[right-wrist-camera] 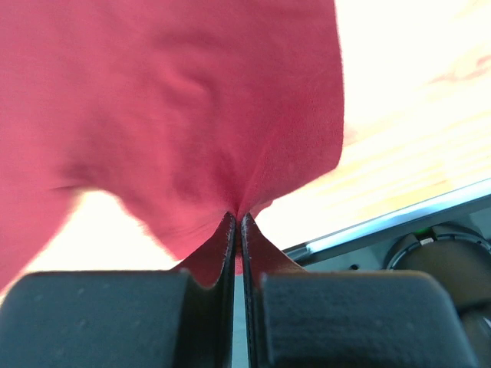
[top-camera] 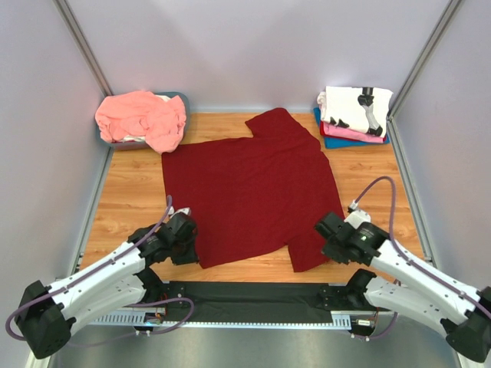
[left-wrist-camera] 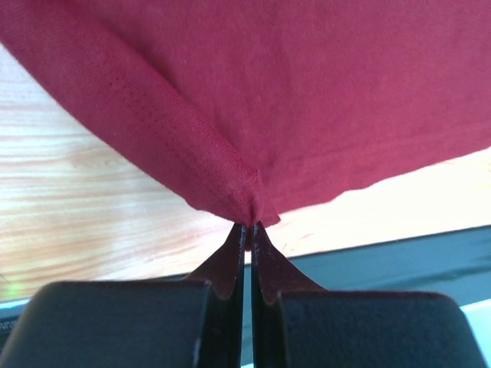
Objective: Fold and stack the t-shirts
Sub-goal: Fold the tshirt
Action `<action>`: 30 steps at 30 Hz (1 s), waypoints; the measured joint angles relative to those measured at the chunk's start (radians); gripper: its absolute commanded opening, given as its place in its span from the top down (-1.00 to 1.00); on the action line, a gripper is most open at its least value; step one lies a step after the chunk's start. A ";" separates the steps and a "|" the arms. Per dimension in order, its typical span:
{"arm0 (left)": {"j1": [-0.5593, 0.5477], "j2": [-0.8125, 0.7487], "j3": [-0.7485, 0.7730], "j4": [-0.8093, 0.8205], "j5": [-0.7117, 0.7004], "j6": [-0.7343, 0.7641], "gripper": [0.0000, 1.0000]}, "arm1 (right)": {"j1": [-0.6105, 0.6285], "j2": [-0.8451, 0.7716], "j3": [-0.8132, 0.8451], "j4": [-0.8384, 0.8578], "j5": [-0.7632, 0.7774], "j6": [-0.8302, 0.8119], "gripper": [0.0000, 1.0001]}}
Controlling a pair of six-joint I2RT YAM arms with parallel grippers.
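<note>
A dark red t-shirt (top-camera: 249,192) lies spread on the wooden table, one sleeve pointing to the back. My left gripper (top-camera: 186,239) is shut on its near left corner, and the left wrist view shows the hem (left-wrist-camera: 230,195) pinched between the fingertips. At the shirt's near right corner my right gripper (top-camera: 328,236) is shut on the red cloth (right-wrist-camera: 192,138), which bunches at the jaw tips. A salmon-pink t-shirt (top-camera: 142,116) lies crumpled at the back left. A folded white t-shirt with black print (top-camera: 357,107) tops a stack at the back right, over a pink one (top-camera: 345,133) and a blue one (top-camera: 345,142).
The salmon-pink shirt sits in a grey-blue bin (top-camera: 181,97). White walls with metal posts (top-camera: 83,47) close the table on three sides. A black strip (top-camera: 245,297) runs along the near edge between the arm bases.
</note>
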 measured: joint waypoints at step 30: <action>0.463 0.248 0.284 -0.056 0.069 0.235 1.00 | -0.388 0.545 0.597 0.285 0.043 -0.671 0.99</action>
